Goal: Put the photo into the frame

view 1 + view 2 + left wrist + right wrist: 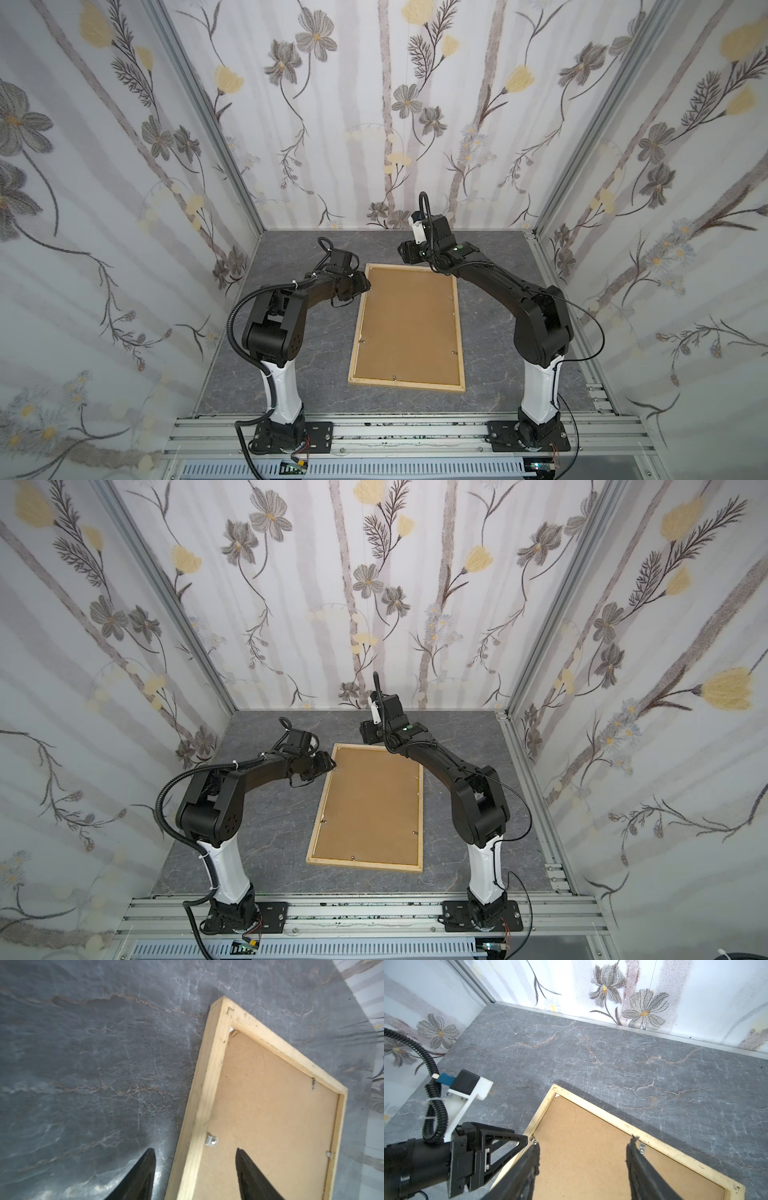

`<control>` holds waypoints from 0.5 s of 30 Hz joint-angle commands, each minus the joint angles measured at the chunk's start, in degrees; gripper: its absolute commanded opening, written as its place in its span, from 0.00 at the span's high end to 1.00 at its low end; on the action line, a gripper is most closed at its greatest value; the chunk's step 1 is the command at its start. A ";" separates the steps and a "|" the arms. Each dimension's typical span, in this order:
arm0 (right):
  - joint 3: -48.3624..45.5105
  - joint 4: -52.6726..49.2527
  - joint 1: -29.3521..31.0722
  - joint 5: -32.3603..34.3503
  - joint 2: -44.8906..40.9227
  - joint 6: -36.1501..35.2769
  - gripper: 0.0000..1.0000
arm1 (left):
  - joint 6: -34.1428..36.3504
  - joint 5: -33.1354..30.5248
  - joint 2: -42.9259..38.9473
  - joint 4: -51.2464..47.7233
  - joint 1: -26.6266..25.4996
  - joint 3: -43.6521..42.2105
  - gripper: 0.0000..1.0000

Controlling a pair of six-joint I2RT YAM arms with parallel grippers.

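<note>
— Left end effector: how does it stand?

— Spread. In the left wrist view its two black ribbed fingers are apart. One is over the grey marble-patterned counter and one over the brown hardboard backing panel. Between them runs a long rail of the large rectangular frame of thin pale wood strips. Nothing is pinched. Whether a finger touches the wood I cannot tell.

— And the right end effector?

— Also spread, with nothing between its fingers. It hangs over the far short end of the frame, above the backing panel and close to the far rail.

— Where does the frame lie?

— In both top views it lies flat on the counter, back side up, between the two arms. Its long sides run away from the arm bases, a little askew. The backing panel sits inside the rails. A small silver metal tab sits on the inner edge just beside the left end effector.

— And the photo?

— I cannot make it out as such. A thin white sliver shows in the far left corner, between the backing panel and the rail. Whether that is the photo I cannot tell.
</note>
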 commanded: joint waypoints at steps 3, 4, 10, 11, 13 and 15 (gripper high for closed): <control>-4.79 -2.25 0.66 -0.45 -3.72 4.96 0.34 | -2.21 3.28 -7.37 1.35 1.79 -3.06 0.35; -5.01 -3.23 0.82 -0.06 -4.03 5.82 0.33 | -2.29 3.45 -9.40 1.66 2.23 -4.24 0.35; -1.51 -11.26 3.49 1.26 -3.31 7.86 0.30 | -3.36 2.97 -23.21 3.32 3.96 -15.01 0.31; 0.54 -14.30 4.25 1.95 -2.18 8.60 0.29 | -3.68 2.79 -25.07 3.15 4.04 -16.85 0.31; 4.31 -18.88 5.34 1.73 0.23 9.34 0.29 | -4.91 2.41 -29.21 3.26 3.99 -21.67 0.30; 6.05 -20.63 6.56 1.72 1.68 9.96 0.30 | -6.07 2.16 -33.05 3.46 3.99 -26.37 0.29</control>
